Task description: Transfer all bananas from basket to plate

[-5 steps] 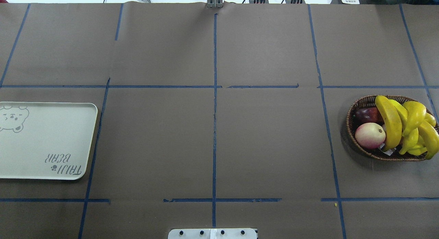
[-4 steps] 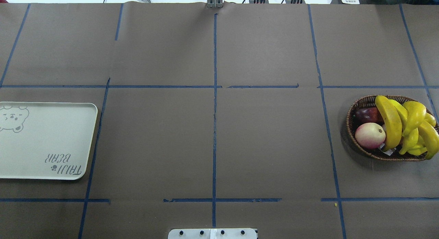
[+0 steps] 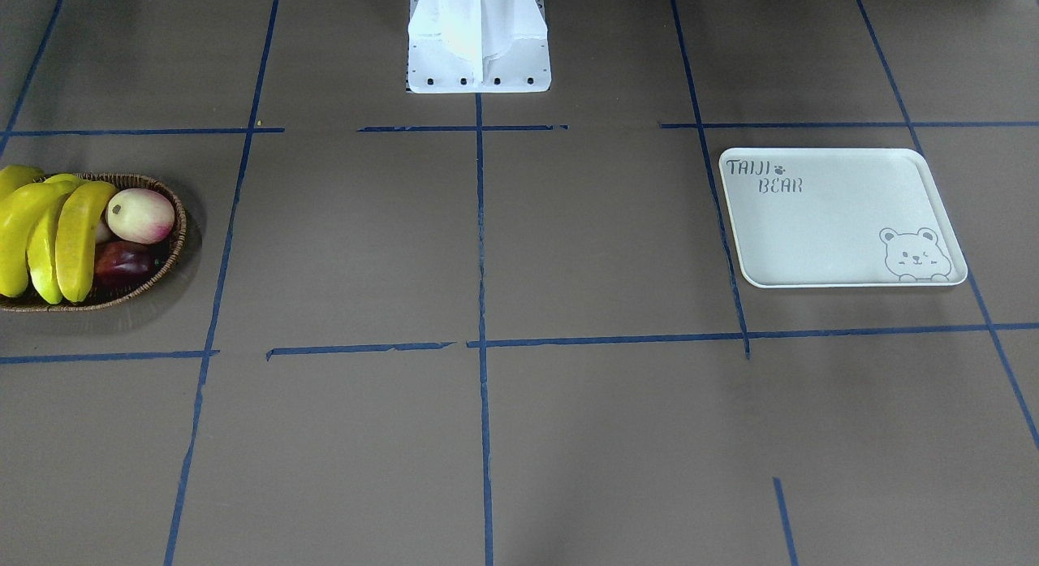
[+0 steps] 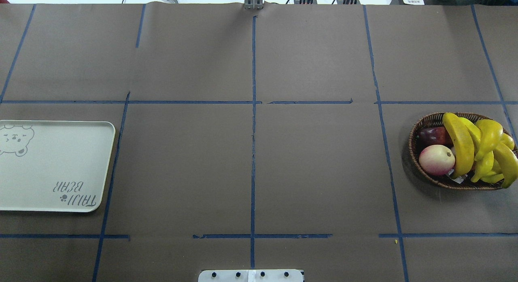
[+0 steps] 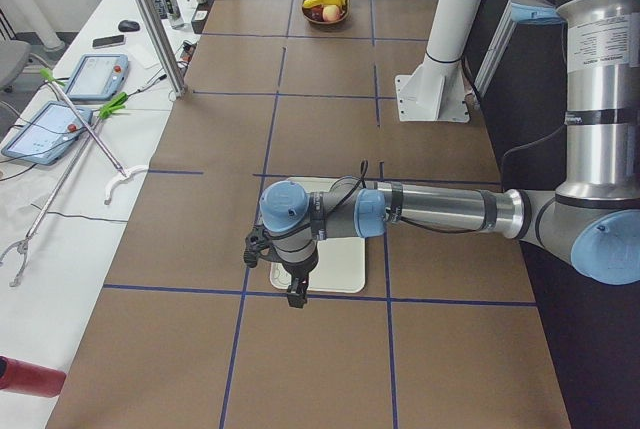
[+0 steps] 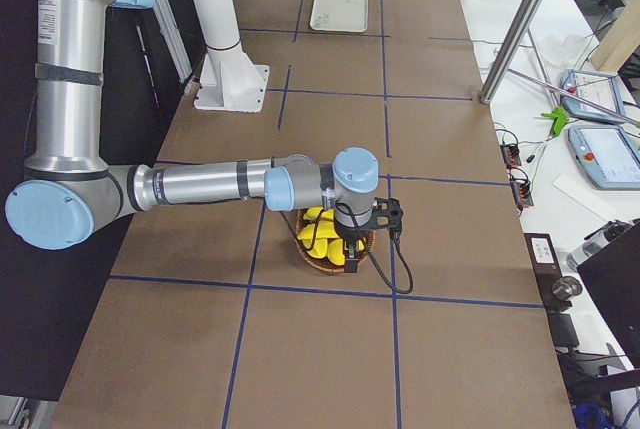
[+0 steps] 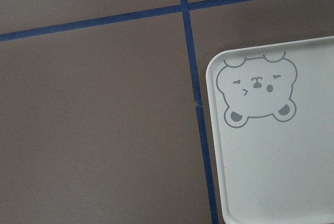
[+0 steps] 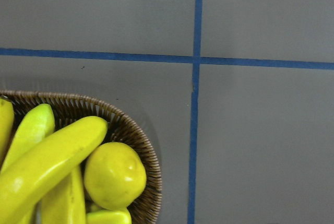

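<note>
Brown paper-covered table (image 4: 315, 168), gridded with blue tape (image 4: 253, 152), bore the smooth off-white plate (image 4: 56, 164), printed "TAIJI BEAR" with a bear outline, well apart from the oval wicker basket (image 4: 417, 130) holding the glossy curved bananas (image 4: 459, 144). The left gripper (image 5: 296, 289) hung over the plate's edge and the right gripper (image 6: 351, 261) over the basket's; their jaw opening could not be told.

bananas (image 4: 461, 146): glossy | basket (image 4: 412, 146): rough woven wicker | plate (image 4: 52, 164): smooth matt | table (image 4: 315, 168): matt paper
</note>
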Available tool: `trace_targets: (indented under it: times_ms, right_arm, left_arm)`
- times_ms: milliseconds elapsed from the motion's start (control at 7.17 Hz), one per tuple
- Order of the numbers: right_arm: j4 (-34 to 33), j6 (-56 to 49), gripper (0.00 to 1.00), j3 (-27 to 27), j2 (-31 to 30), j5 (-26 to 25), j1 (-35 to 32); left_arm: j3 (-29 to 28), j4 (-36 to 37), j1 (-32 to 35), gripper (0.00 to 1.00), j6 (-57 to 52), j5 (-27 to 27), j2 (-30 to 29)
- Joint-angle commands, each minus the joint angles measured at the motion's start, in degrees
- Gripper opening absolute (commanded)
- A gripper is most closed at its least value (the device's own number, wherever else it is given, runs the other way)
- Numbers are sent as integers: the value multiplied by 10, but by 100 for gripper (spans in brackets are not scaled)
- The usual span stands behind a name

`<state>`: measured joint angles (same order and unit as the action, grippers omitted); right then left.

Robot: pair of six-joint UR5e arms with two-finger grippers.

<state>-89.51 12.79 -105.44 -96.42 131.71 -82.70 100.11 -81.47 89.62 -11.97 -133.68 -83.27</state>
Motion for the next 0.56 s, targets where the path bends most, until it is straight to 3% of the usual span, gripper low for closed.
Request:
trace_targets:
  times_ms: [0,140,419]
  right_arm:
    - [0,221,99,-76,-1,-4,62]
    - [17,312,97,-85,-1,-14,97]
    - [134,535,91,-85,-23,-95,189]
  left_arm:
    - [-1,0,0,100,0,0,1]
    - [0,0,0,100,0,0,1]
    - [1,0,0,100,0,0,2]
